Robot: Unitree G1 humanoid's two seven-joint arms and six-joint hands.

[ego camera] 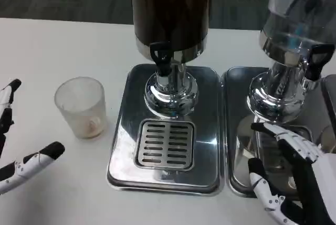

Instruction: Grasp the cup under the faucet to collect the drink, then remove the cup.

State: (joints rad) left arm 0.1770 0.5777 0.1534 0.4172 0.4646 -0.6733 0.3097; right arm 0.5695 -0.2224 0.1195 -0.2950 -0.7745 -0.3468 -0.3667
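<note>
right hand (294, 178) hovers over tray (236, 130); cup (81, 107) beside dispenser (170, 25).

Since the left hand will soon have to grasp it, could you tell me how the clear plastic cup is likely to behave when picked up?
The cup looks thin-walled and translucent, so it may flex under a firm squeeze. It seems nearly empty, so probably light and apt to slide or tip if nudged by the left hand. Its smooth, tapered sides could be slippery.

Even overhead light, glaring chrome
</note>
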